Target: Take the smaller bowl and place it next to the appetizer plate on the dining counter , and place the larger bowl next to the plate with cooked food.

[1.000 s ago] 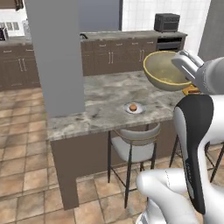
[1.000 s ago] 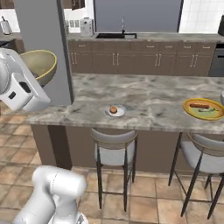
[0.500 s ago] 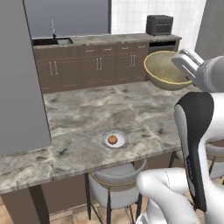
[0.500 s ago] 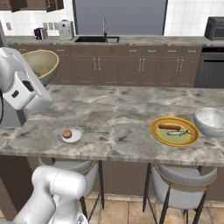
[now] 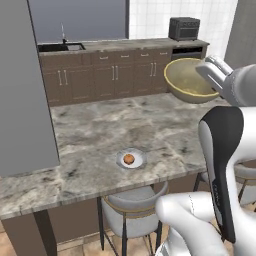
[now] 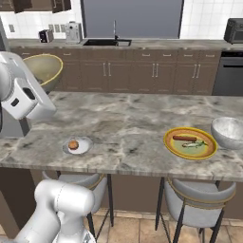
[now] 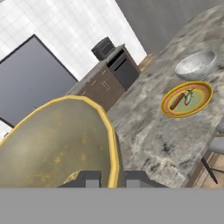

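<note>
With the base driven on, the smaller bowl [image 7: 57, 144] is pinched by its rim in the closed gripper [image 7: 111, 178], above the dining counter [image 6: 137, 128], the appetizer plate [image 6: 77, 145] at 5 o'clock amid bare stone

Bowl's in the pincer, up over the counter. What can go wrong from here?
1. The pincer pinches only the rim of the tan bowl, which is carried tilted and high above the dining counter; a jolt might twist or slip it out.
2. The white plate sits near the counter's front edge; a careless set-down could nudge it or its morsel.
3. The yellow plate already has the grey bowl beside it; placing there would be the wrong spot.
</note>
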